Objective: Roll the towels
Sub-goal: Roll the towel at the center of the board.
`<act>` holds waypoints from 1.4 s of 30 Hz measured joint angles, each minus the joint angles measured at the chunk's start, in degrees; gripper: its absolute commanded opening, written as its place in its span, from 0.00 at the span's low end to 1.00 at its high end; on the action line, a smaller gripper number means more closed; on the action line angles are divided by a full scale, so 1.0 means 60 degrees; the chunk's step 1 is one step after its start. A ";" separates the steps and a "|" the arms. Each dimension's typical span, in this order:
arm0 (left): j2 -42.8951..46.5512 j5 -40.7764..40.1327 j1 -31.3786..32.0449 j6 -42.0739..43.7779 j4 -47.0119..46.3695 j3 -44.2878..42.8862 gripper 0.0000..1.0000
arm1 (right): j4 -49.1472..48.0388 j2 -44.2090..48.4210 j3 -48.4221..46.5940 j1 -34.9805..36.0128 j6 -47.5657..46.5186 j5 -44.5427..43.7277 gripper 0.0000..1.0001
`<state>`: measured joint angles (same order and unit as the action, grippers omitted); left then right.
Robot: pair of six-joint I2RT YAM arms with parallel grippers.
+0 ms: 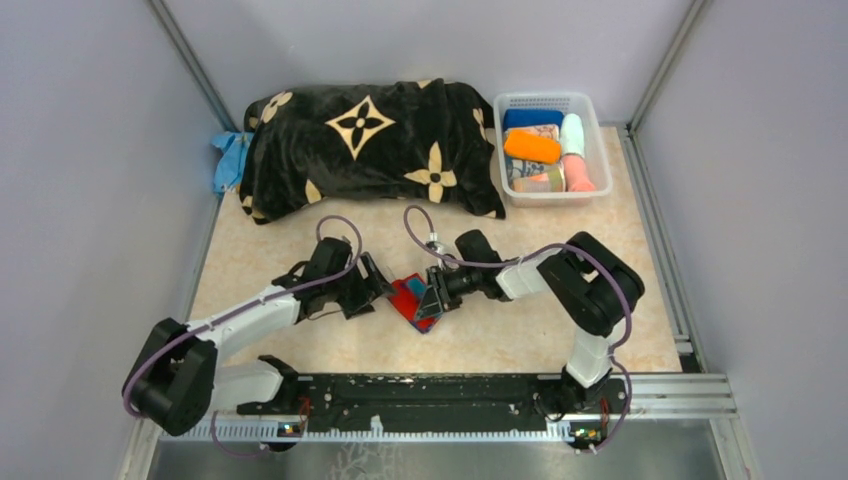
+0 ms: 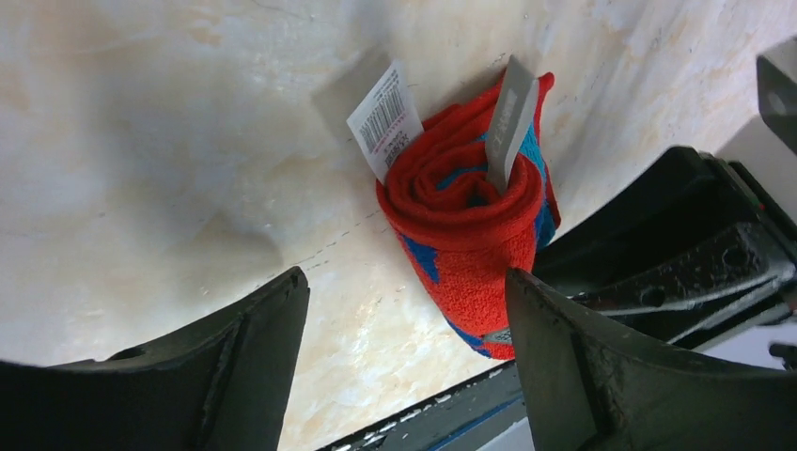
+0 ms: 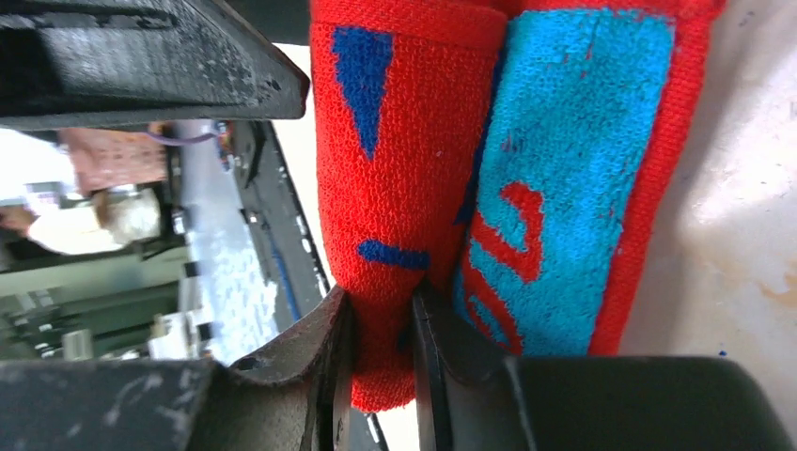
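- Left tool [image 1: 366, 287]: fingers spread apart, holding nothing, positioned just left of the red-and-turquoise towel [image 2: 461, 221].
- Right tool [image 3: 381, 305]: closed, pinching a fold at one end of that towel.
- The towel lies on the worktop [image 1: 520, 330] between the two tools, at the near middle. Its end shows a spiral roll, and a barcode tag [image 2: 385, 117] sticks out.
- Far right: white basket [image 1: 592, 150] holding rolled towels [image 1: 532, 147], beside the black blanket [image 1: 370, 150].

Left tool [image 1: 378, 288] spread wide, right tool [image 1: 433, 295] clamped tight, arms angled inward
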<state>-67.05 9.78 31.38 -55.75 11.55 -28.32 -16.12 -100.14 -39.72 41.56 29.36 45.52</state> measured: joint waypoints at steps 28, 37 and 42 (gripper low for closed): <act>-0.2306 0.1056 -0.0004 -0.0576 -0.1942 -0.0302 0.66 | 0.4506 0.2936 -0.1300 0.1778 -0.1905 -0.5399 0.63; -0.2324 0.1060 -0.0004 -0.0754 -0.2051 -0.0255 0.66 | 0.6076 0.2328 -0.2932 0.4495 -0.3118 -0.9304 0.64; -0.2310 0.1056 -0.0004 -0.0809 -0.2109 -0.0219 0.66 | 0.6353 0.1326 -0.3162 0.5089 -0.3566 -1.0462 0.63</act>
<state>-80.90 16.12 31.35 -60.60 -1.10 -29.63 22.00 -92.18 -58.70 72.10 7.97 -17.26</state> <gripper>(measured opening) 0.656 0.637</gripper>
